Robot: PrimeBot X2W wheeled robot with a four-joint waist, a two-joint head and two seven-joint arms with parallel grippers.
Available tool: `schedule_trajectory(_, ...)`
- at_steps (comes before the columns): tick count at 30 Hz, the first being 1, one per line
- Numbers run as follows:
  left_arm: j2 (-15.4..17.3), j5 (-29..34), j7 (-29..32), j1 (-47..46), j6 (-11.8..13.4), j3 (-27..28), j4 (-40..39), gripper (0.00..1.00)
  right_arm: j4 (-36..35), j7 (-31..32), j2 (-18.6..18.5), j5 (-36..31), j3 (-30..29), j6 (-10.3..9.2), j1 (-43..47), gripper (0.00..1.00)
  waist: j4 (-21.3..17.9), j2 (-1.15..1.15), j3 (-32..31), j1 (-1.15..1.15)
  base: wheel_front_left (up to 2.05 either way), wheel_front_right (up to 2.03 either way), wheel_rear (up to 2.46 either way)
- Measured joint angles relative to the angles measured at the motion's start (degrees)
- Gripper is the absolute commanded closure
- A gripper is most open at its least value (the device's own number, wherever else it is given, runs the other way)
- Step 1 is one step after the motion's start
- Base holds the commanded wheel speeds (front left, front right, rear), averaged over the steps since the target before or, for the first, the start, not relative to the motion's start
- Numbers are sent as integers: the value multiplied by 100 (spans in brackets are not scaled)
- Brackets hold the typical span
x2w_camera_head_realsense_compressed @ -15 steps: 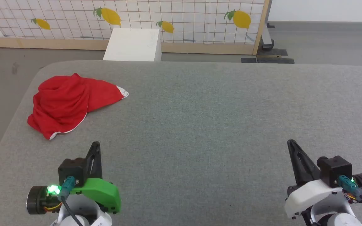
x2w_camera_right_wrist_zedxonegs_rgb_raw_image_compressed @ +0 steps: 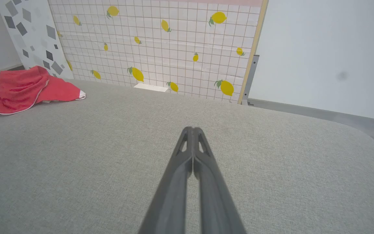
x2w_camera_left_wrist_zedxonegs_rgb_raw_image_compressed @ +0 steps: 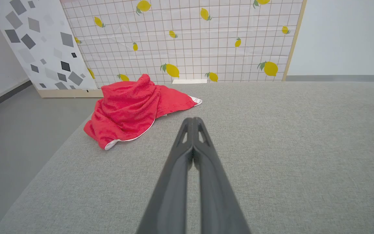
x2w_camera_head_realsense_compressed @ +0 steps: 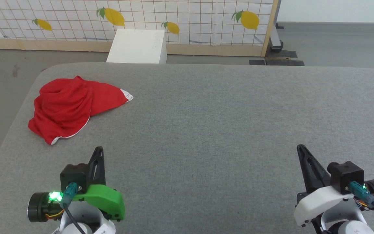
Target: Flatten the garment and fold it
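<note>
no brand or readable word shows anywhere. a white label (x2w_camera_head_realsense_compressed: 105, 228) on my left arm carries print too small to read. the screen (x2w_camera_head_realsense_compressed: 187, 22) beyond the desk has only a grid and yellow lemons.

my left gripper (x2w_camera_head_realsense_compressed: 99, 149) is pressed fully together, its two fingers meeting tip to tip with nothing between them. my right gripper (x2w_camera_head_realsense_compressed: 300, 148) is the same, closed on nothing. both hover over the near part of the desk (x2w_camera_head_realsense_compressed: 206, 130), the left one by the near left corner, the right one by the near right corner, well apart.

the garment (x2w_camera_head_realsense_compressed: 68, 105) lies crumpled in a heap at the far left corner of the desk. its bulk sits close to the left edge and its white-trimmed tip points toward the middle. another white hem curves along its near side. it is apart from my left fingers, ahead of them and a little to the left.

the rest of the grey top, from the garment across to the right edge, is bare cloth. the far corners are rounded. past the far edge stands a white box (x2w_camera_head_realsense_compressed: 137, 46) on the grey floor (x2w_camera_head_realsense_compressed: 2, 68).
</note>
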Motion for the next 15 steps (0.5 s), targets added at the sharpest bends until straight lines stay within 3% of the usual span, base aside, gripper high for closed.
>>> schedule_trajectory(12, 0, 0, 0, 0, 0, 0, 0, 100, 0, 0, 0, 0, -1, 0, 0, 100, 0, 0, 0, 0, 0, 0, 0)
schedule_trajectory(13, 1, -9, 0, -1, 0, -3, 1, 0, 3, 0, -1, 1, -2, 0, 2, 0, 0, 0, 0, 0, 0, 0, 0)
schedule_trajectory(14, 1, -22, 0, -1, 0, -8, 2, 100, 4, 0, -2, 1, -3, 0, 3, 100, 0, 0, 0, 0, 0, 0, 0)
schedule_trajectory(15, 1, -29, 0, -1, 0, -11, 2, 0, 4, 0, -3, 1, -4, 0, 3, 0, 0, 0, 0, 0, 0, 0, 0)
